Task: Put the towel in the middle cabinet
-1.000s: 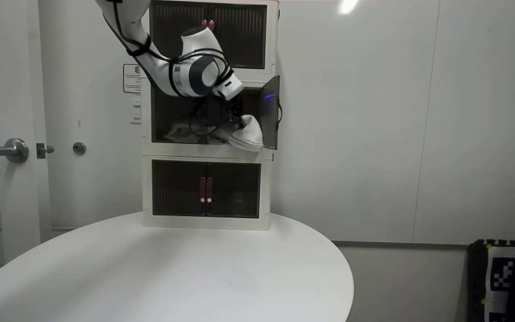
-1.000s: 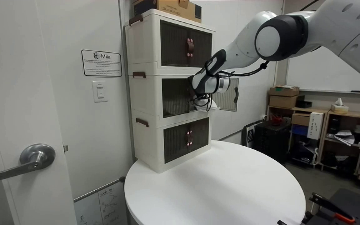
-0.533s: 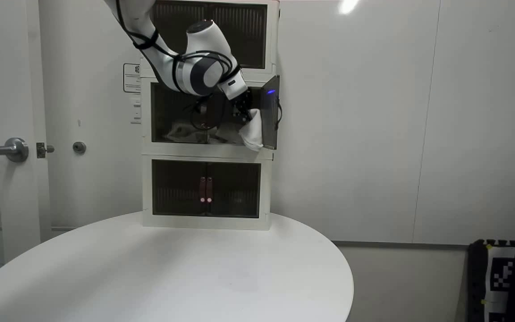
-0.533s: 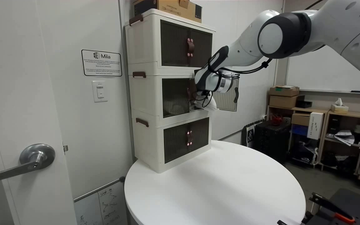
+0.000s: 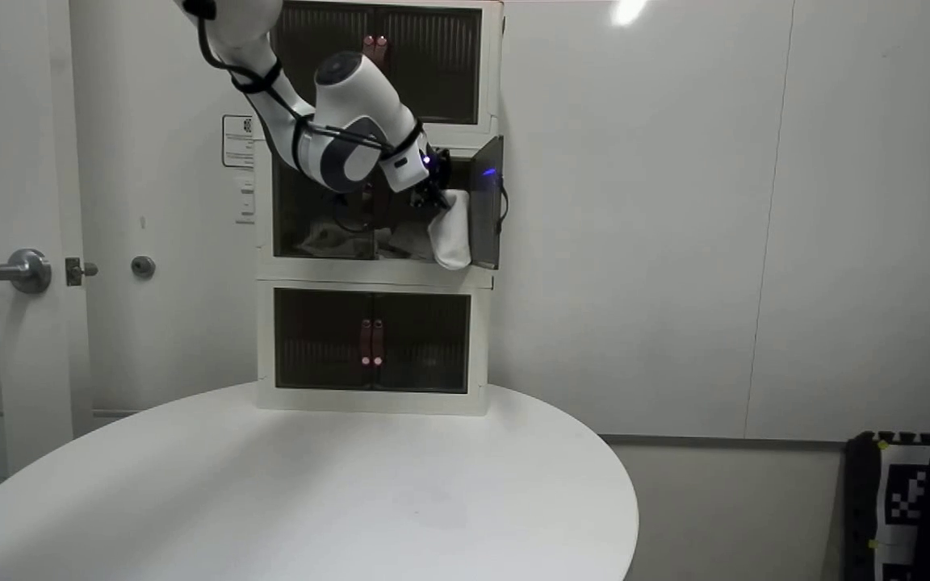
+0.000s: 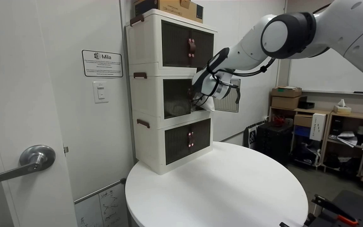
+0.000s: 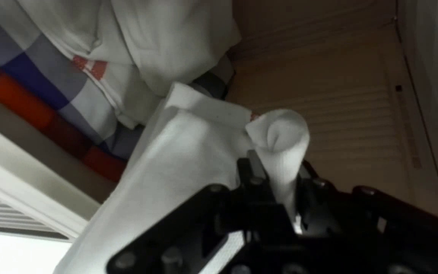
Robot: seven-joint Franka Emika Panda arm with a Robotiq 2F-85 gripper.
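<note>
- The towel (image 7: 177, 160) is partly inside the middle cabinet (image 6: 146, 97), with the rest bulging out at its front.
- Your end effector (image 7: 280, 173) is clamped on a fold of it, at the middle cabinet's opening.
- Insertion seems the step in hand; release looks premature.
- Next, you'd best push deeper into the middle cabinet, beside the cloths (image 7: 177, 38) there, and tuck in the trailing part, keeping off the middle cabinet's open door (image 5: 487, 206).

Round white table (image 6: 232, 195), cabinet stack (image 6: 172, 97) parked right at its edge
Bottom cabinet (image 5: 425, 339) stands upright and flat on top, back end tucked by the far edge in an exterior view, front a little further in. There's a soft grey shadow (image 5: 207, 484) stretching toward the near left edge, fwiw.
</note>
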